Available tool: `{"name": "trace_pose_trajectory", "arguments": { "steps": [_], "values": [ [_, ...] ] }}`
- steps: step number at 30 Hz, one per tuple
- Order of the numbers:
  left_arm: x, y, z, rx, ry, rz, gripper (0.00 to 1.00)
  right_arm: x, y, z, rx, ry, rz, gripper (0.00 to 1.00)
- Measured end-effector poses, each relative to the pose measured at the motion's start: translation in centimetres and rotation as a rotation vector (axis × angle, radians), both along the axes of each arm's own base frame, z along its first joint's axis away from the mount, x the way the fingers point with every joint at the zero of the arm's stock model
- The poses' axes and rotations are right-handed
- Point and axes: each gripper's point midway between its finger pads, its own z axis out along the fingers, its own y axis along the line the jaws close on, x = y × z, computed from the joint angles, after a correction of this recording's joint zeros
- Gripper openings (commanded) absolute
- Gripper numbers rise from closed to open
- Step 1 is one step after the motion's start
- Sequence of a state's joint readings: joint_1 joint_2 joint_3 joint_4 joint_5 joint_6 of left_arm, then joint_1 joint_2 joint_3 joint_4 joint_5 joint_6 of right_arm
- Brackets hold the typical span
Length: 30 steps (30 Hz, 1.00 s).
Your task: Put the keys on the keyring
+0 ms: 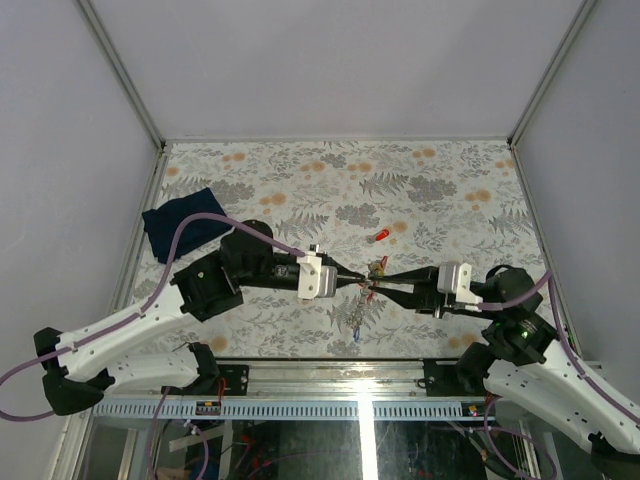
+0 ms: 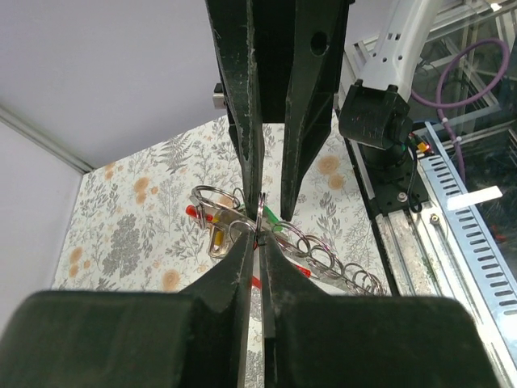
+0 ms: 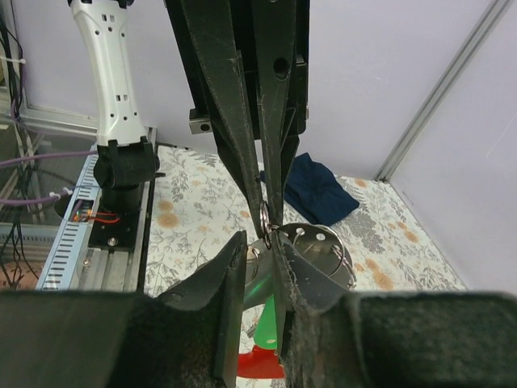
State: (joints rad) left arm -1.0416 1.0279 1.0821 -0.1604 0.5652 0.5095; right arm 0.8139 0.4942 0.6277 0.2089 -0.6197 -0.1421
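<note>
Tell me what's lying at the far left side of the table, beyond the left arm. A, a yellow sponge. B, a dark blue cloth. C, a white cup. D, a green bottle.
B: a crumpled dark blue cloth lies by the left edge of the table in the top view.

The right gripper [image 3: 257, 242] shows two black foam-padded fingers rising from the bottom edge, a narrow gap between them. From above, the left gripper [image 3: 266, 220] brings its long black fingers together, pinched on a small thin metal ring [image 3: 265, 215]. Just behind is a flat grey metal fob [image 3: 319, 250] with holes. A green plastic tag [image 3: 266, 319] shows through the gap. A crumpled dark blue cloth [image 3: 319, 190] lies farther off on the floral-patterned table [image 3: 194, 214].
</note>
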Motion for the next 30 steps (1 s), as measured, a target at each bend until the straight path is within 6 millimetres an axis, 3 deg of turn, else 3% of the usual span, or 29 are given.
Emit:
{"name": "trace_pose_trajectory", "arguments": {
  "steps": [13,30],
  "values": [
    [1.6,-0.2,0.0,0.097,-0.110,0.024,0.00,0.5,-0.1,0.1,-0.065,-0.043,-0.027,0.25],
    [3.2,0.9,-0.9,0.270,-0.110,0.096,0.00,2.8,1.0,-1.3,-0.118,-0.011,-0.079,0.24]
  ]
}}
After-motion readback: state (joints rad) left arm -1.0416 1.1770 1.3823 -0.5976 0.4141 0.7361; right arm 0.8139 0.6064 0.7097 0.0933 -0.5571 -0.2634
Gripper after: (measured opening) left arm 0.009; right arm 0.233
